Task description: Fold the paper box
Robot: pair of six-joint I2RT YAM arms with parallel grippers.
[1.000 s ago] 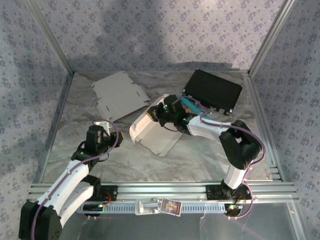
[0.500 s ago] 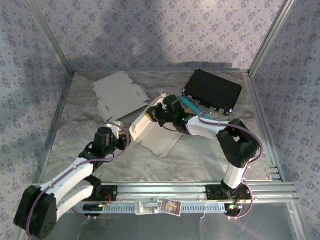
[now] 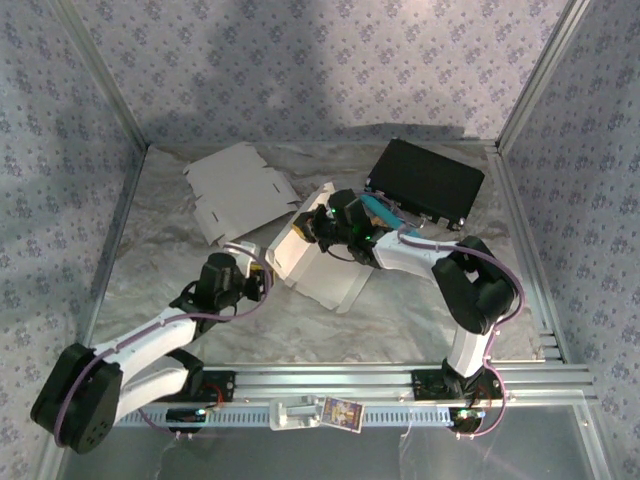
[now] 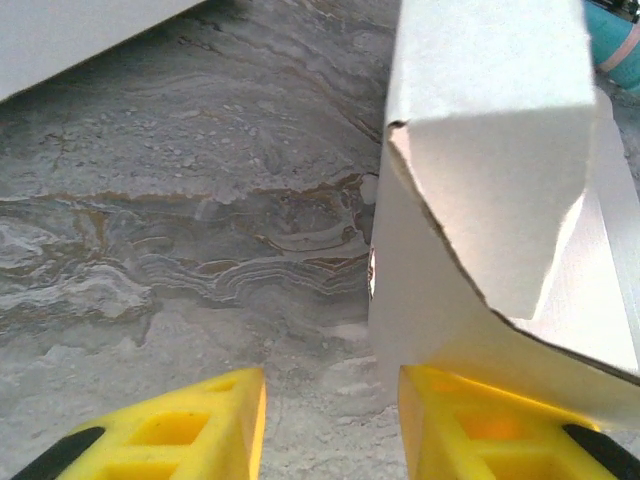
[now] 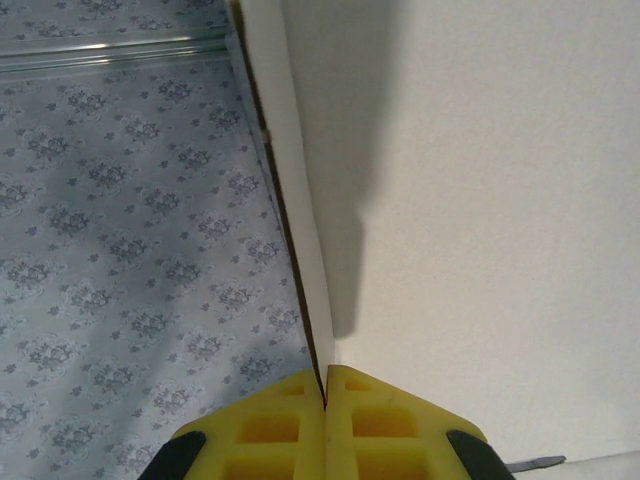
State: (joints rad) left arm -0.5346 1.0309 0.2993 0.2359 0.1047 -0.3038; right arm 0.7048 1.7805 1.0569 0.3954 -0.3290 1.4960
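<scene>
Setting: a table (image 3: 150, 262) with a grey marble-patterned top, with patterned blue walls (image 3: 320, 60) on the left, far and right sides.
Paper box (image 3: 335, 280): white and partly folded, at the middle of the table. Its near-right panel lies flat and its far-left side is raised into an upright wall.
Right gripper (image 3: 303, 229): at the far-left top of the box. In the right wrist view the yellow fingers (image 5: 270, 430) are pressed together on the thin edge of the raised wall, pinching it.
Left gripper (image 3: 262, 279): low over the table, just left of the box. In the left wrist view the fingers (image 4: 180, 430) are spread with bare table between them.
Box and left gripper: the box's folded corner overlaps the upper part of the right-hand finger in the left wrist view. Whether they touch cannot be told.
Flat cardboard sheet (image 3: 240, 188): unfolded on the far left of the table, apart from the box.
Black case (image 3: 427, 180): at the far right of the table, behind the right arm.
</scene>
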